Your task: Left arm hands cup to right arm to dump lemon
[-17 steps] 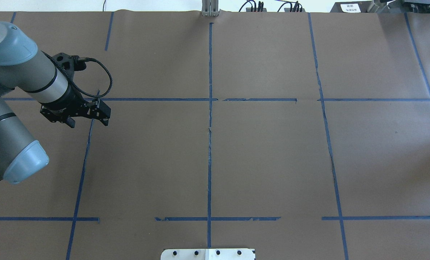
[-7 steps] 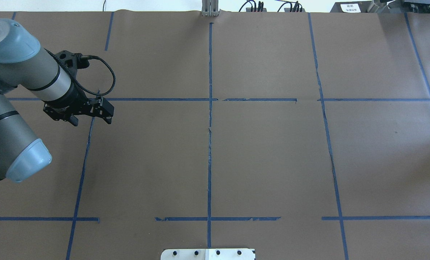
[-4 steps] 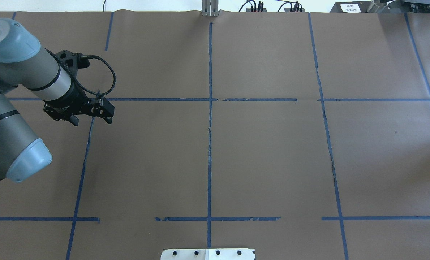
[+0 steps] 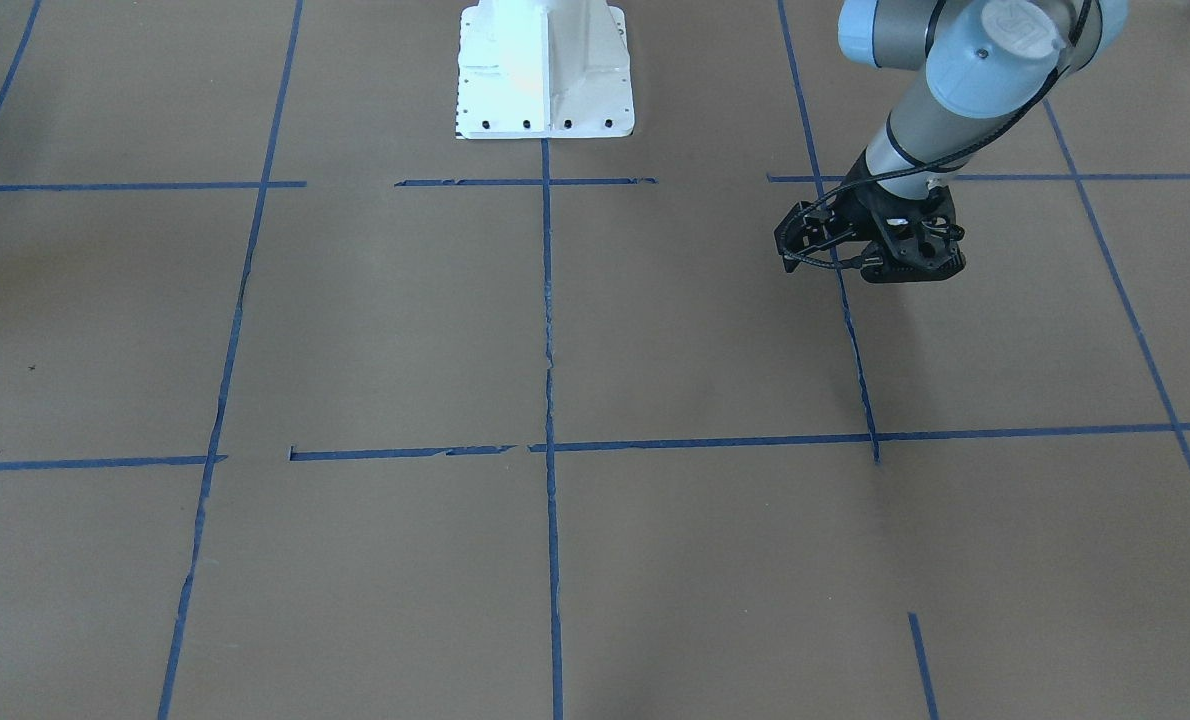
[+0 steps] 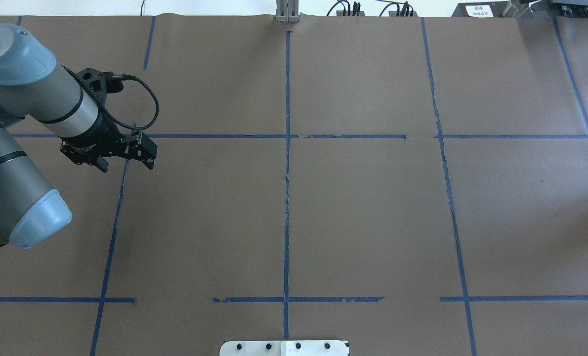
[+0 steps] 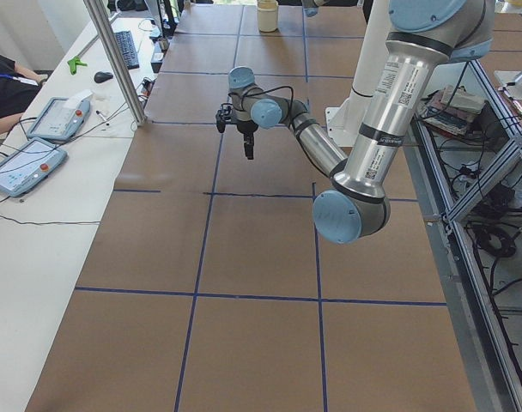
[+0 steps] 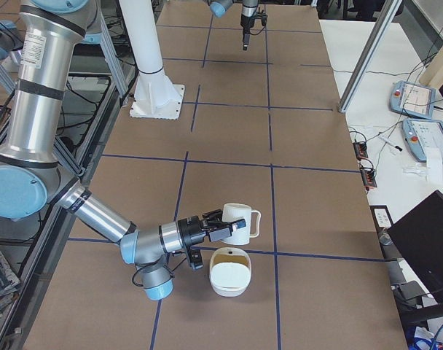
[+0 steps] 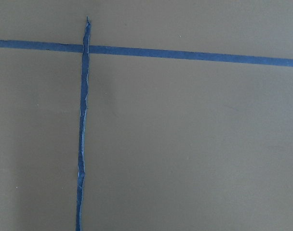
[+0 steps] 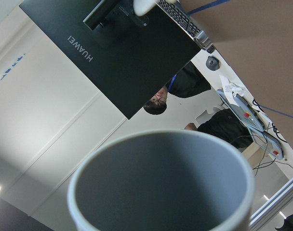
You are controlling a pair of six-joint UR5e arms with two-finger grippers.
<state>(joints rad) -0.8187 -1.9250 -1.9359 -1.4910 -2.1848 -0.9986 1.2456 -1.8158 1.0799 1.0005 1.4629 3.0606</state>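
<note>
Small white loop-handled mug (image 7: 238, 224) tipped sideways at right arm's slim black pincer (image 7: 222, 232) — grip can't tell — beside white bowl (image 7: 230, 283), near right. Left cage-like black pincer (image 5: 125, 165) splayed wide, empty — far left.

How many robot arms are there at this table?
2. The left arm reaches over the table at one end; the right arm is at the other end, with the cup at its tip.
</note>
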